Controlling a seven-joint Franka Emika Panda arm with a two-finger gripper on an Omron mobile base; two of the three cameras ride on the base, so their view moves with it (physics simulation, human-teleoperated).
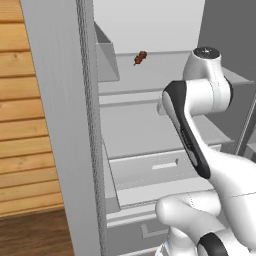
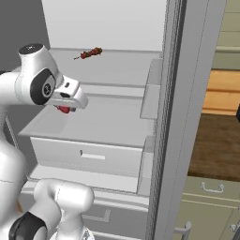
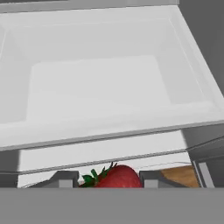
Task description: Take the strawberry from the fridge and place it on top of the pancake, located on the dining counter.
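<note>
At twelve o'clock in my left base feed, a dark brown-red elongated morsel (image 1: 140,57) lies alone on a pale upper shelf. Pale wooden slat wall (image 1: 22,115) fills nine o'clock. My right base feed shows cream cabinet drawers (image 2: 211,197) at five o'clock.

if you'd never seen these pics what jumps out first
The tiny bright red strawberry with green leaves sits between the gripper's two dark fingertips, low in the hand view above a pale fridge shelf. Next comes the tall grey fridge standing open with the white arm reaching inside. A darker brown-red elongated morsel lies alone on the upper shelf, near the back wall.
</note>
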